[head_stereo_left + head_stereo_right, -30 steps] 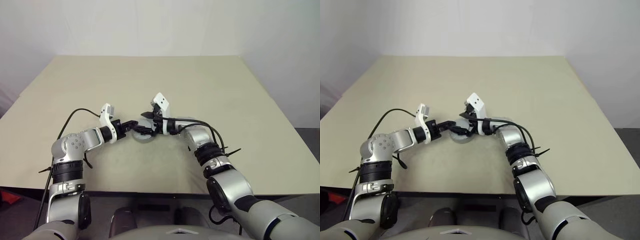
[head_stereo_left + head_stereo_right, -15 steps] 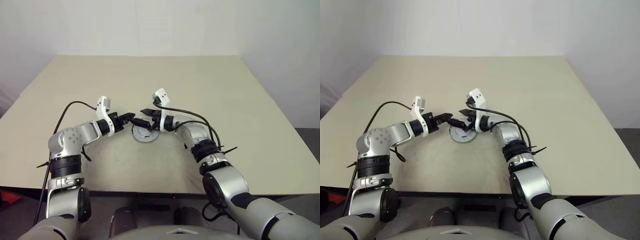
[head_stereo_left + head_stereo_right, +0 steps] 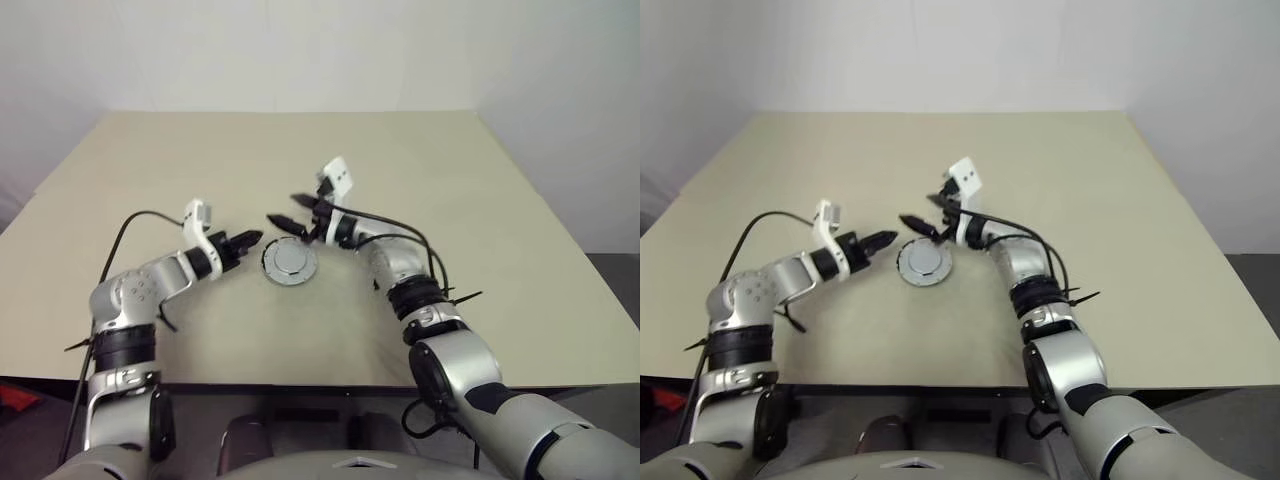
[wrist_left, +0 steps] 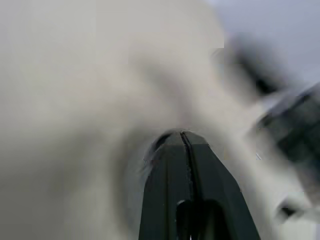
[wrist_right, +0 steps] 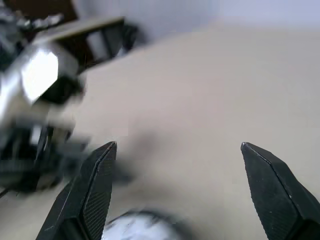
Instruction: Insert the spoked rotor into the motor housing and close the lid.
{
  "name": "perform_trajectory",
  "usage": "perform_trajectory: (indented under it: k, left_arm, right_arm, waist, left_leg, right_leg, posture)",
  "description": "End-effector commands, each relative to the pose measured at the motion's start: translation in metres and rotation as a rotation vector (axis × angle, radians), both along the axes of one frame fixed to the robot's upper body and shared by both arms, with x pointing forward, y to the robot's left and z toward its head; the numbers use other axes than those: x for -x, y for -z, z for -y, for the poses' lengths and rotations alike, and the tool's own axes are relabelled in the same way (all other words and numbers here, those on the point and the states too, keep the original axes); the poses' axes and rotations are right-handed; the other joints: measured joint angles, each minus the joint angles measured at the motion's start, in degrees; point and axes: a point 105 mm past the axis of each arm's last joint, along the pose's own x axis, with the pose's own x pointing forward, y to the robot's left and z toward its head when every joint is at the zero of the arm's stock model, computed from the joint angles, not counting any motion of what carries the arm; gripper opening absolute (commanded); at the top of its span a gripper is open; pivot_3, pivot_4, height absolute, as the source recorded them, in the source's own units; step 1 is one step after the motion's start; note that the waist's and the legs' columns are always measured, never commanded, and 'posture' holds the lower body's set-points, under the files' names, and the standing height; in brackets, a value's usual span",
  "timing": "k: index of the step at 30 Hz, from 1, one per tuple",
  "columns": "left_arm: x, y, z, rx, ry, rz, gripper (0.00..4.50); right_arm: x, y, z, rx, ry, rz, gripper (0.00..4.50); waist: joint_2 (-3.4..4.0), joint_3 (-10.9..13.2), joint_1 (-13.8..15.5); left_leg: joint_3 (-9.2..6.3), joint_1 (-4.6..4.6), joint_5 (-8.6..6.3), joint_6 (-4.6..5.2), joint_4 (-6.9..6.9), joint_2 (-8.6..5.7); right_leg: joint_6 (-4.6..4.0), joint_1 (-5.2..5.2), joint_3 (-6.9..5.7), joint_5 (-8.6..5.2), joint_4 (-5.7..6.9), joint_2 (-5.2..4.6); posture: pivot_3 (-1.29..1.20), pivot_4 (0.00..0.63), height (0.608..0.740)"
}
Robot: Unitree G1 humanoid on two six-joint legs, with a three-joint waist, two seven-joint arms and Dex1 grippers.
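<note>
The lid (image 3: 289,262), a round silver-grey disc with a raised centre, lies flat on the table over the motor housing, which it covers. The spoked rotor is hidden. My left gripper (image 3: 252,239) is shut and empty, its tip a short way left of the lid and apart from it. In the left wrist view its fingers (image 4: 170,165) are pressed together. My right gripper (image 3: 285,210) hangs open above and just behind the lid, holding nothing. The right wrist view has its gripper (image 5: 178,146) spread wide, with the lid (image 5: 135,227) below.
The beige table (image 3: 460,180) stretches wide on all sides of the disc. A black cable (image 3: 130,225) loops from my left wrist over the table. The table's front edge (image 3: 300,383) runs close to my body.
Both grippers have drawn away from the disc: the left one to the left, the right one up and farther back. The lid now lies uncovered between them.
</note>
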Motion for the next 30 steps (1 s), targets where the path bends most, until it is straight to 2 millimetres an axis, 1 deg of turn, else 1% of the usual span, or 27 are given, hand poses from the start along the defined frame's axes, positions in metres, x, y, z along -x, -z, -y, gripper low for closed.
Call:
perform_trajectory:
  k: [1,4,6,10,14,18,21,30]
  left_arm:
    - [0.001,-0.026,-0.024,-0.072,-0.025,0.154,0.00]
    - [0.005,-0.026,-0.038,-0.160,-0.049,0.215,0.00]
    - [0.007,-0.026,-0.044,-0.205,-0.059,0.250,0.00]
    - [0.008,-0.028,-0.053,-0.265,-0.076,0.299,0.00]
    - [0.008,-0.028,-0.055,-0.282,-0.082,0.309,0.00]
    - [0.008,-0.027,-0.056,-0.279,-0.087,0.308,0.00]
    - [0.008,-0.026,-0.058,-0.267,-0.100,0.302,0.00]
    - [0.008,-0.025,-0.064,-0.254,-0.124,0.287,0.00]
  right_arm:
    - [0.007,-0.015,0.000,-0.020,-0.059,0.094,4.47]
    - [0.016,-0.004,0.001,0.019,-0.112,0.100,4.47]
    - [0.022,0.002,0.001,0.037,-0.148,0.095,4.47]
    - [0.031,0.024,0.001,0.130,-0.184,0.130,4.47]
    - [0.035,0.036,0.001,0.172,-0.196,0.140,4.47]
    - [0.037,0.042,0.003,0.184,-0.202,0.144,4.47]
    - [0.041,0.056,0.010,0.228,-0.210,0.133,4.47]
    - [0.047,0.071,0.022,0.278,-0.224,0.117,4.47]
  waist:
    - [-0.10,0.0,0.0]
    - [-0.09,0.0,0.0]
    - [-0.09,0.0,0.0]
    - [-0.13,0.0,0.3]
    - [-0.14,0.0,0.2]
    - [-0.14,0.0,0.1]
    - [-0.15,0.0,0.1]
    - [-0.16,0.0,0.0]
  left_leg:
    - [-0.01,0.00,0.00,0.00,0.00,0.01]
    - [-0.01,0.03,0.00,0.00,0.02,-0.01]
    - [-0.01,0.03,-0.01,0.01,0.04,-0.02]
    - [-0.02,0.02,-0.01,0.02,0.10,0.00]
    - [-0.01,0.04,-0.01,0.01,0.14,0.00]
    - [-0.01,0.05,-0.01,0.01,0.14,0.00]
    - [-0.01,0.04,-0.01,0.02,0.16,0.00]
    - [-0.01,0.12,-0.02,0.04,0.29,0.00]
  right_leg:
    - [0.00,0.00,-0.03,0.00,0.00,0.00]
    - [0.00,0.06,-0.01,0.00,0.01,-0.02]
    - [0.00,0.07,-0.01,0.00,0.01,-0.03]
    - [0.00,0.07,-0.03,0.00,0.05,-0.03]
    - [0.00,0.08,-0.01,0.00,0.12,-0.03]
    - [-0.01,0.08,0.00,0.00,0.15,-0.03]
    - [-0.01,0.08,0.00,0.00,0.15,-0.03]
    - [-0.01,0.13,0.05,0.01,0.34,-0.03]
  posture:
    - [0.00,0.000,0.740]
    - [0.00,0.000,0.740]
    - [0.00,0.000,0.740]
    - [0.00,0.000,0.740]
    - [0.00,0.000,0.740]
    - [0.00,0.000,0.740]
    - [0.00,0.000,0.740]
    - [0.00,0.000,0.740]
